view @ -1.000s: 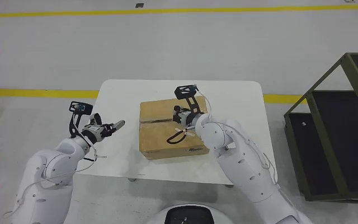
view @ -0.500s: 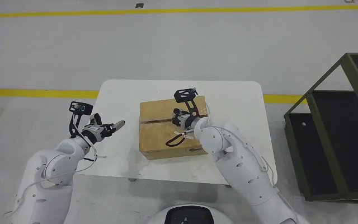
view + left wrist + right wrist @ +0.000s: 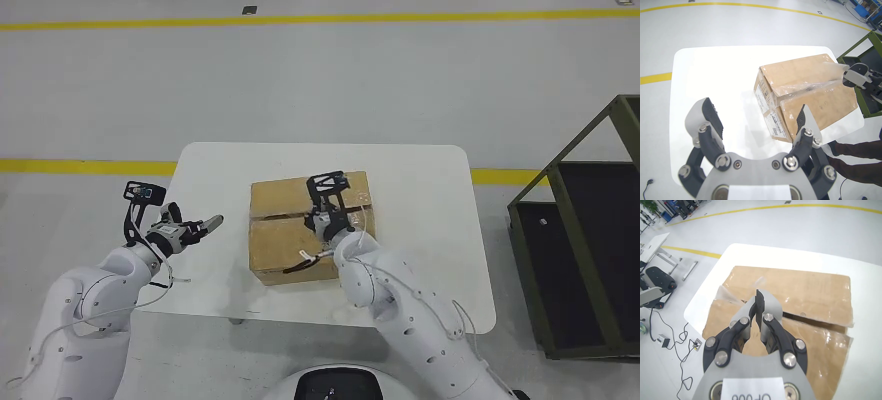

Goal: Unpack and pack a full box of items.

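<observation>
The box point(image 3: 280, 235) hid its contents under its flaps; the end of the tape point(image 3: 806, 87) lay hidden inside the right gripper point(image 3: 845, 75); the top view's edge cut off the green rack point(image 3: 600, 250)

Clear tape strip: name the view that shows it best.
Left wrist view: the clear tape strip stretches from the box seam to the shut right gripper. The right wrist view shows a lifted piece beyond the gripper; in the top view it is too faint to tell.

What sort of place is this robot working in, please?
Probably an industrial hall or robot test lab: a pale floor with yellow lines, a green metal rack beside the white table, and a desk nearby.
</observation>
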Robot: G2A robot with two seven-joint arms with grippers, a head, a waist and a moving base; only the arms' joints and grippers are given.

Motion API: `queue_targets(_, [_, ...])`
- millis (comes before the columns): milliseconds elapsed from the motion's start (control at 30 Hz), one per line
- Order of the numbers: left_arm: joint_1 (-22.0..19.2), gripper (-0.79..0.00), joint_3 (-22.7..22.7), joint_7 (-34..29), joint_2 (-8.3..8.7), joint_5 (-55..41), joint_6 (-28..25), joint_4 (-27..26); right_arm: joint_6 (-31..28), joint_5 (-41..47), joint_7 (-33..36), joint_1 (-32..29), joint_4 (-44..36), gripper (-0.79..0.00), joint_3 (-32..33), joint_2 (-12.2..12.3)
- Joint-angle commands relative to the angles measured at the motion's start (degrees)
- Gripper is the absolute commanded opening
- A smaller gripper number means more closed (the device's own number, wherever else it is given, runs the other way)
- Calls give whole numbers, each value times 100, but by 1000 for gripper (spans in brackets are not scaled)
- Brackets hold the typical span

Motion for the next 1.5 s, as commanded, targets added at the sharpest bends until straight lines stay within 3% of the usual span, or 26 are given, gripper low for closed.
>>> queue_targets(0, [0,0,0,0,0,0,0,0,205,-57,49,-27,18,-785,6,-14])
queue_targets(267, [0,0,0,0,0,0,0,0,861,-198,257,-223,-95,-785,13,-71])
queue_targets(933, [0,0,0,0,0,0,0,0,1016,-369,599,-100,321,-785,-28,-222])
queue_targets(1000, [0,0,0,0,0,0,0,0,1044,-366,631,-103,297,-453,-21,-236])
queue_targets(1033, [0,0,0,0,0,0,0,0,1051,-382,656,-115,263,-425,-17,-239])
queue_targets(1067, [0,0,0,0,0,0,0,0,1056,-392,686,-137,196,-292,-4,-240])
queue_targets(1100, [0,0,0,0,0,0,0,0,1061,-421,720,-170,137,-99,11,-238])
queue_targets(1133, [0,0,0,0,0,0,0,0,1067,-457,763,-207,70,-18,30,-234])
queue_targets(1467, [0,0,0,0,0,0,0,0,1119,-1095,1249,-823,-957,0,336,-131])
